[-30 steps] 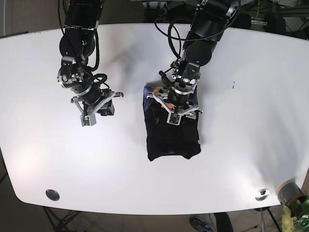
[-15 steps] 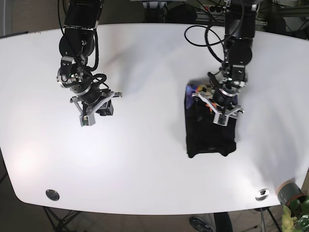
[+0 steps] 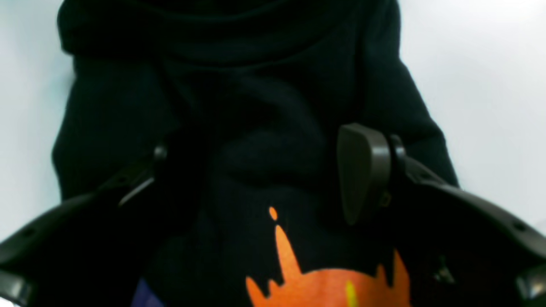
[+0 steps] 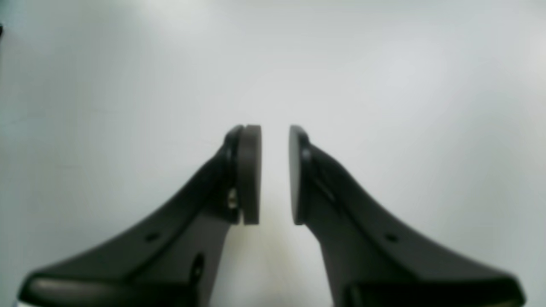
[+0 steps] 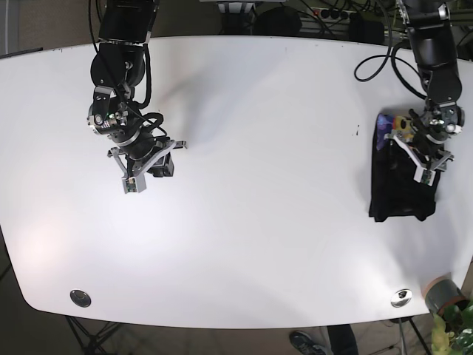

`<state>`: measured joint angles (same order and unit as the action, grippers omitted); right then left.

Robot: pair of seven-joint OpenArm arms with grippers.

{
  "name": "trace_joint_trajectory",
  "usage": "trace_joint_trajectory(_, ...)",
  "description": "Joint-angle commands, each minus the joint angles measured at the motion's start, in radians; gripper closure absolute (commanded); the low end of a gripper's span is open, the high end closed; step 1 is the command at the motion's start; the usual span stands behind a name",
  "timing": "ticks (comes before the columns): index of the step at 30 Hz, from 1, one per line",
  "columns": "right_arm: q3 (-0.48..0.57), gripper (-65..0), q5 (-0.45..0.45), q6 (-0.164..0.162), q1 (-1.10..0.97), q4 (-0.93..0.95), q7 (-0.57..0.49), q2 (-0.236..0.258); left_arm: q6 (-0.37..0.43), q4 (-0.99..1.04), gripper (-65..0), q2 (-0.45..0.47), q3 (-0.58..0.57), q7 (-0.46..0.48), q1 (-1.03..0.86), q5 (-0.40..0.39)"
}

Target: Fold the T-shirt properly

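The black T-shirt (image 5: 399, 198) lies folded into a narrow rectangle near the table's right edge, with an orange and purple print at its far end. My left gripper (image 5: 427, 168) rests on top of it, fingers spread. In the left wrist view the T-shirt (image 3: 256, 98) fills the frame and the left gripper (image 3: 260, 170) is open, with bunched cloth between its fingers. My right gripper (image 5: 137, 181) hovers over bare table at the left. In the right wrist view the right gripper (image 4: 275, 170) is empty, its pads a narrow gap apart.
The white table (image 5: 259, 111) has round metal fittings at the front left (image 5: 80, 298) and front right (image 5: 401, 297). A grey pot with a plant (image 5: 443, 294) stands off the front right corner. The shirt lies close to the table's right edge.
My left arm has slid the folded T-shirt from the table's middle far to the right, near the right edge. The right arm has not moved.
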<state>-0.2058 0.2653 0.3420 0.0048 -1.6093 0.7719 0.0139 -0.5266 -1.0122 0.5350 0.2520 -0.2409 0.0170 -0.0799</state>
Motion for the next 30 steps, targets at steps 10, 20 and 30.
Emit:
trace_joint_trajectory(10, 0.001, -10.1, 0.012, 0.007, 0.013, -0.085, -0.016, 0.004, -0.022, 0.385, -43.9, 0.225, 0.013, 0.093, -0.018, 0.111)
trace_joint_trajectory(20, 0.001, -10.1, 0.009, 0.007, -0.019, -0.147, -0.016, 0.004, -0.023, 0.418, -43.9, 0.342, 0.011, 0.128, -0.073, 0.007)
trace_joint_trajectory(30, -0.001, -10.1, 0.009, 0.007, -0.047, -0.179, -0.016, 0.004, -0.022, 0.143, -43.9, 0.394, 0.056, 0.119, -0.233, -0.183)
